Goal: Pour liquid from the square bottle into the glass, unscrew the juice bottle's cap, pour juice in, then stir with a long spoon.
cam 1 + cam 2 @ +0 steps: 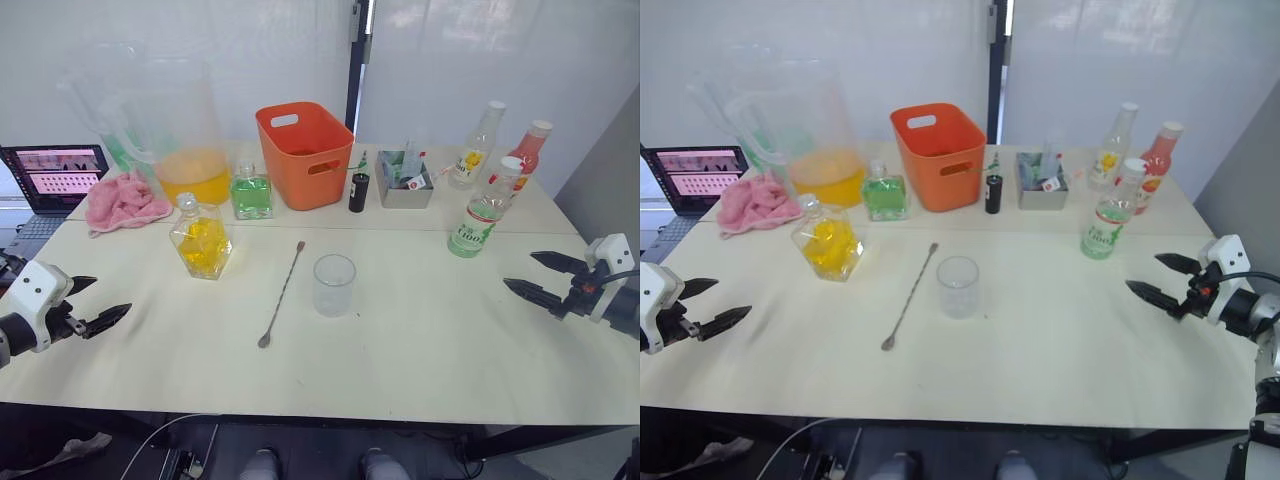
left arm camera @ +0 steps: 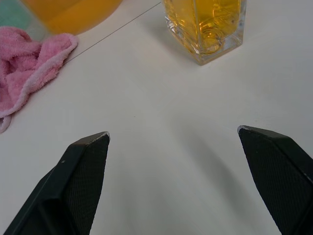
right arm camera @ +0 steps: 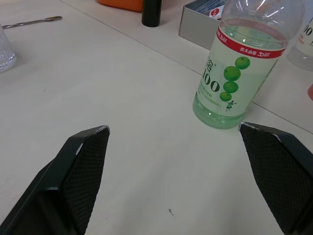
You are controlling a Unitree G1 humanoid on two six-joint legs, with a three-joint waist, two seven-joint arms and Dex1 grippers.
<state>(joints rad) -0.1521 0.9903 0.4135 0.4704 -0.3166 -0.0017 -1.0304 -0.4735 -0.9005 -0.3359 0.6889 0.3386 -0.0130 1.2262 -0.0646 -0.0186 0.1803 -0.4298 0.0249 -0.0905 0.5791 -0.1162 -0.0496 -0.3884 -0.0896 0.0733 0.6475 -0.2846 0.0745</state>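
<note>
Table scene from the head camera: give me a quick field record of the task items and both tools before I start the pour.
square bottle: upright, stopper in, yellow liquid inside, robot's left of centre
glass: upright, empty, mid-table
long spoon: flat on the table, between square bottle and glass, touching neither
juice bottle: upright, robot's right
cap: on the juice bottle
left tool: open, holding nothing, over the table's left edge
right tool: open, holding nothing, right of the juice bottle
</note>
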